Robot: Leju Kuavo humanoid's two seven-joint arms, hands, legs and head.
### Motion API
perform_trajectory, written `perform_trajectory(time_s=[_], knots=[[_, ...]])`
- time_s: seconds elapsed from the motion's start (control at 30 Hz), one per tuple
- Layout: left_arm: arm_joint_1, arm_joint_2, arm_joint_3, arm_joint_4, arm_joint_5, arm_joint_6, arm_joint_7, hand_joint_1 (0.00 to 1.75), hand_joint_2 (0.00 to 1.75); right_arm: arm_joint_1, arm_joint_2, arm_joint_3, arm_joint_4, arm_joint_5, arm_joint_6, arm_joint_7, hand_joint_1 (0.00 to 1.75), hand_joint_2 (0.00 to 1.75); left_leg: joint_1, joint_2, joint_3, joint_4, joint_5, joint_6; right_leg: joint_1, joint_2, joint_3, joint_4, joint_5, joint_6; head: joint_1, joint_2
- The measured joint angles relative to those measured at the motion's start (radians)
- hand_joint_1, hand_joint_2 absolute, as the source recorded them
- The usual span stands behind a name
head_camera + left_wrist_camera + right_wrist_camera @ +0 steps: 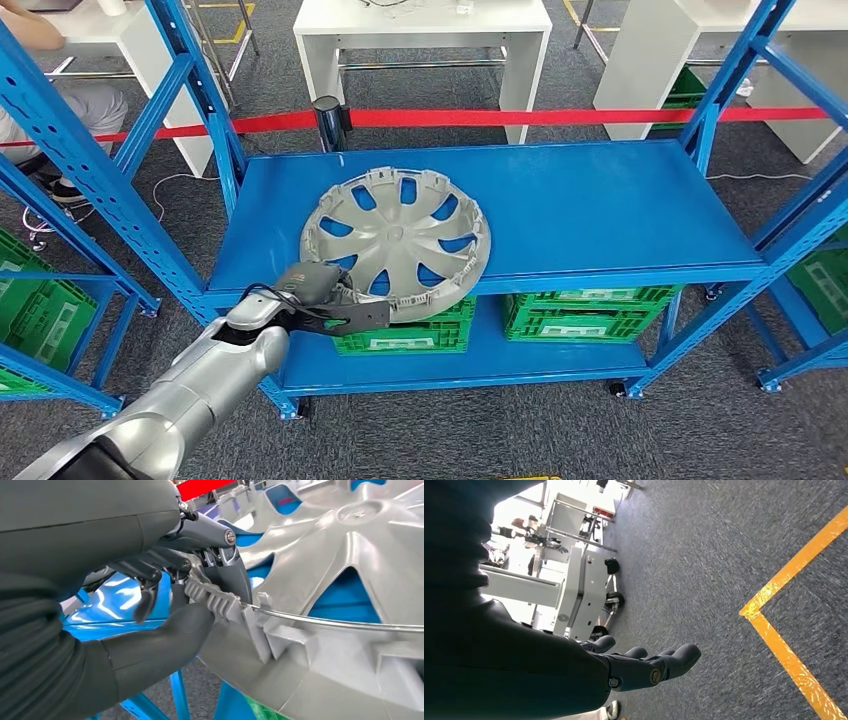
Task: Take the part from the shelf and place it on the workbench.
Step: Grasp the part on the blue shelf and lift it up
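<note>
- Grey plastic wheel cover (397,238) = the part; lies on the blue shelf (600,215), upper level, toward the L front, its near rim overhanging the front edge above a green crate (405,335).
- L hand (335,300) is at that near rim, at the lower-L of the disc. L wrist view: thumb (165,642) under the rim, darker fingers (212,597) on top by the ribbed clips; looks like a pinch grasp on the rim, contact right at the edge w/ the metal retaining ring.
- R hand (644,667) hangs by the robot's side over grey carpet, fingers apart, holding nothing; a yellow floor line (784,630) is nearby.
- Key relation: the cover spreads away from the L hand, forward and to the R; most of its weight sits beyond the grip. L hand is clearly the nearer one; R is well apart.
- Judgement: grasp step is about set, lift not yet done. Edge-only hold on a wide flat disc may let the far side droop or drag on the shelf; pull back toward the body and keep the disc level.
- Behind the shelf: red barrier tape (500,117), white tables (420,30).
</note>
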Motion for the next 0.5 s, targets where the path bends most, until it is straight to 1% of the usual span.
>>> perform_trajectory(time_s=[0.5], knots=[[0.003,-0.005,0.000,0.000,-0.004,-0.004,-0.011,1.75,1.75,0.001,0.000,-0.001,0.000,0.000,0.000,0.000,0.00,1.75,0.000,0.000,0.000,0.000,-0.001,0.001,0.000,0.000,0.000,0.000,-0.001,0.000,0.000,0.000]])
